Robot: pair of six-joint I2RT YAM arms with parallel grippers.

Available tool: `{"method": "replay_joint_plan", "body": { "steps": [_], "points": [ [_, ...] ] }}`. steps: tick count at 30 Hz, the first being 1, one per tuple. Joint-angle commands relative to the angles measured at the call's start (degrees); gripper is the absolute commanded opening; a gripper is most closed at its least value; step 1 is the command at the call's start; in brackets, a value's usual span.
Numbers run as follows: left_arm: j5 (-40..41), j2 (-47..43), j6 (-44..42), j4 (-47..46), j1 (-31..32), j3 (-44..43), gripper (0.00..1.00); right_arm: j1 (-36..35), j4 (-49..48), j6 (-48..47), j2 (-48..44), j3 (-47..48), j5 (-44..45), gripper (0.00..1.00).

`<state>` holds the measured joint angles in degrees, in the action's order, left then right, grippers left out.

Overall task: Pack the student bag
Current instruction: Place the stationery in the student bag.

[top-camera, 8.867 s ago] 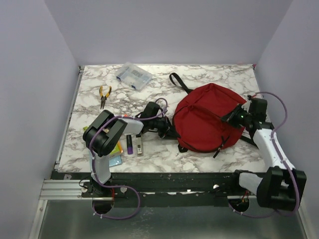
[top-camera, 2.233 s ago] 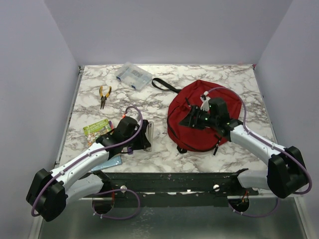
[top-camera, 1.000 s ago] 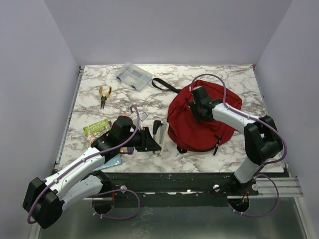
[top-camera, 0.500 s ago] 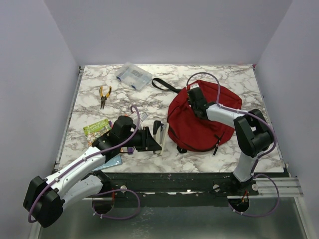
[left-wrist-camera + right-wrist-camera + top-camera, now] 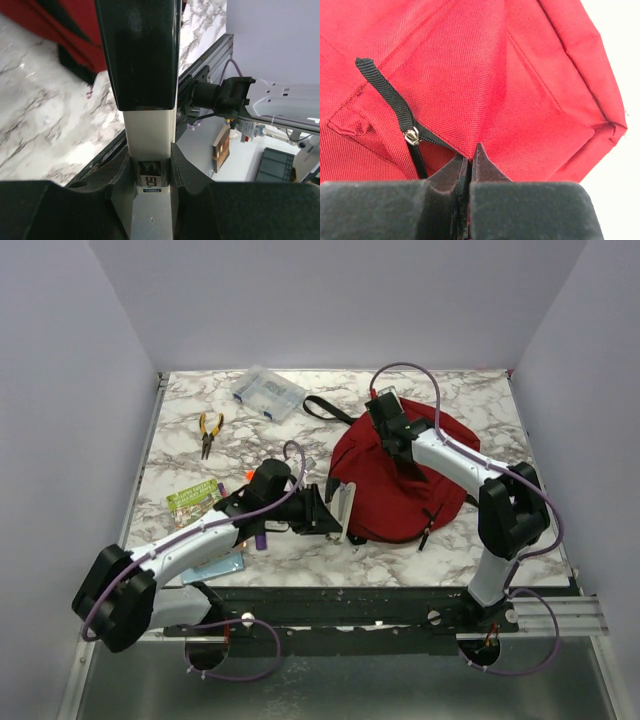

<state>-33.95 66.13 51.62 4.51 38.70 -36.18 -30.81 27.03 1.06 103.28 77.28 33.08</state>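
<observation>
The student bag (image 5: 400, 485), dark red with black straps, lies at the right of the table. My right gripper (image 5: 385, 428) is at its far top edge. In the right wrist view this gripper (image 5: 470, 162) is shut on a fold of the bag's red fabric (image 5: 520, 75), just right of the silver zip puller (image 5: 411, 136). My left gripper (image 5: 335, 510) is shut on a black and white stapler (image 5: 346, 506), holding it right at the bag's left edge. In the left wrist view the stapler (image 5: 147, 125) is clamped between the fingers (image 5: 182, 165), with the red bag (image 5: 60, 20) beyond it.
A clear plastic box (image 5: 267, 392) stands at the back. Yellow-handled pliers (image 5: 209, 429) lie at the left. A green booklet (image 5: 193, 498), a purple marker (image 5: 260, 537) and a blue card (image 5: 215, 568) lie near the left arm. A black strap (image 5: 325, 408) trails from the bag.
The right gripper shut on the bag's fabric by the zip and pulled it up and back. The left arm carried the stapler rightward to the bag's edge.
</observation>
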Motion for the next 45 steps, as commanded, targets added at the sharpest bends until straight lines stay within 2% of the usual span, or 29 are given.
{"method": "replay_joint_plan", "body": {
  "steps": [1, 4, 9, 17, 23, 33, 41, 45],
  "points": [
    [-5.3, 7.9, 2.8, -10.7, 1.6, -8.7, 0.00, -0.5, 12.5, 3.9, -3.1, 6.0, -2.4, 0.01],
    [-8.2, 14.6, 4.0, -12.8, 2.3, -13.4, 0.00, -0.4, 15.0, 5.9, -3.6, 7.6, -7.3, 0.00],
    [-12.1, 22.9, 4.3, -14.3, 3.2, -20.1, 0.00, -0.5, 13.6, 8.5, -4.3, 7.2, -14.5, 0.01],
    [-14.6, 32.8, 5.7, -14.9, 3.6, -23.6, 0.00, -0.5, 12.9, 9.9, -4.8, 9.2, -14.6, 0.01],
    [-12.2, 34.0, 5.7, -15.1, 3.6, -23.1, 0.00, -0.5, 12.7, 10.2, -5.7, 9.5, -15.0, 0.01],
    [-14.3, 41.4, 8.3, -15.1, 3.8, -30.7, 0.00, -0.5, 11.0, 10.5, -9.2, 6.4, -19.9, 0.01],
    [-11.4, 38.3, 6.3, -15.0, 4.5, -30.6, 0.00, -0.5, 10.7, 10.1, -9.6, 4.7, -20.3, 0.01],
    [-12.7, 38.5, 4.1, -14.9, 4.9, -30.1, 0.00, -0.5, 10.0, 10.5, -10.5, 3.2, -22.0, 0.01]
  ]
}}
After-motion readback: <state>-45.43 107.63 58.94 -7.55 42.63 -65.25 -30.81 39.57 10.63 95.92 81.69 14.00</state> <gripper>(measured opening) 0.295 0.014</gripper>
